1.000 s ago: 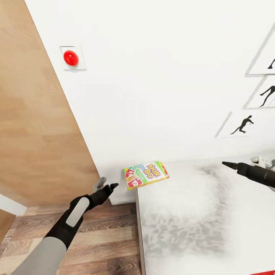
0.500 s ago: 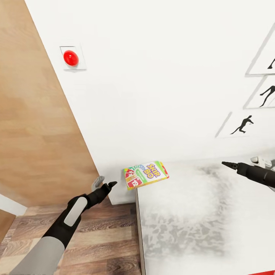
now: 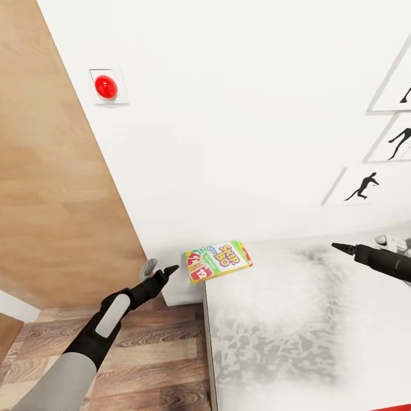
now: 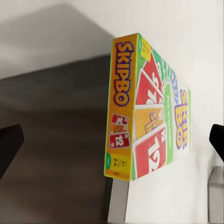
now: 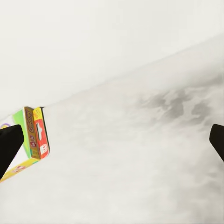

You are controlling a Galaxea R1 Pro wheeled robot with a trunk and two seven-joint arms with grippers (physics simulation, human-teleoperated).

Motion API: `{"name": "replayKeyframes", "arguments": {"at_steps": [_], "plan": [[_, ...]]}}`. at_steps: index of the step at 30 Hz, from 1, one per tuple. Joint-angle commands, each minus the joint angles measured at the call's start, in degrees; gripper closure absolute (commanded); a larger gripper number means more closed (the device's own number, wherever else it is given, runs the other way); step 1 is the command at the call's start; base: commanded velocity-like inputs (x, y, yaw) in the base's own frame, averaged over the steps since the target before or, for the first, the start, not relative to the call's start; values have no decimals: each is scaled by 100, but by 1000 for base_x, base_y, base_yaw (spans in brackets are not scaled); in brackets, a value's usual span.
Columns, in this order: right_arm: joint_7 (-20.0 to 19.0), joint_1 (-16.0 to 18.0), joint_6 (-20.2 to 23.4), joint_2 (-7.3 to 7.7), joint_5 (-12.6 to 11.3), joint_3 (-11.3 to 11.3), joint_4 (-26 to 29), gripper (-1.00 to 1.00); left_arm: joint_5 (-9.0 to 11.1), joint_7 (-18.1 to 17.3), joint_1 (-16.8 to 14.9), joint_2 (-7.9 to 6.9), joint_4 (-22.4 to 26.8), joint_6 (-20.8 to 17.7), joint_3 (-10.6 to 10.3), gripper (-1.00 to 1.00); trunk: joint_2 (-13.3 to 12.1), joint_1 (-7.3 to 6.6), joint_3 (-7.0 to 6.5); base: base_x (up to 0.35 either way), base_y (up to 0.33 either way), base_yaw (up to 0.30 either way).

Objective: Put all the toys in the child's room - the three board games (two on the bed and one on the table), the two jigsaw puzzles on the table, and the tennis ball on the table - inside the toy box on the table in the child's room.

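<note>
One board game, the yellow-green-red SKIP-BO box (image 3: 218, 260), lies flat on the far left corner of the bed (image 3: 297, 337), overhanging its edge. My left gripper (image 3: 161, 268) hovers open just left of that box, over the floor, apart from it. The left wrist view has the box (image 4: 149, 126) close up between the two spread fingertips (image 4: 9, 144). Above the bed's right side my right gripper (image 3: 357, 243) is open and holds nothing. The right wrist view catches the box (image 5: 32, 135) far off beside one fingertip (image 5: 9, 144). Toy box, table, jigsaw puzzles and tennis ball are out of view.
A white wall stands right behind the bed, with a red round button (image 3: 106, 87) and black silhouette pictures (image 3: 365, 185). A wooden panel (image 3: 51, 200) rises at the left. Plank floor (image 3: 160, 354) lies beside the bed.
The left gripper has crept forward and a little up, closer to the SKIP-BO box. The right arm and the box have stayed put.
</note>
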State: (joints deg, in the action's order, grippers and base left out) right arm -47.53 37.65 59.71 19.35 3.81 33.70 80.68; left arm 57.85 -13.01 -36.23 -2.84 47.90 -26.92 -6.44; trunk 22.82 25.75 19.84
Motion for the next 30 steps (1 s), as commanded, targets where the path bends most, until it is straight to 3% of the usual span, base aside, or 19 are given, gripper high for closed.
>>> {"name": "replayKeyframes", "arguments": {"at_steps": [1, 15, 30], "plan": [[-45, 7, 29, -1, 41, 7, 4, -100, 32, -3, -4, -5, 1, -16, -11, -100, 10, 3, 10, 0, 0, 0], [-45, -52, 29, -5, 36, 11, 121, -100, 42, -657, -185, -7, -620, -27, -8, -100, 10, 3, 40, 0, 0, 0], [-45, -63, 29, -2, 33, 14, 138, -100, 99, -783, -229, -75, -734, -91, -7, -100, 10, 3, 166, 0, 0, 0]]}}
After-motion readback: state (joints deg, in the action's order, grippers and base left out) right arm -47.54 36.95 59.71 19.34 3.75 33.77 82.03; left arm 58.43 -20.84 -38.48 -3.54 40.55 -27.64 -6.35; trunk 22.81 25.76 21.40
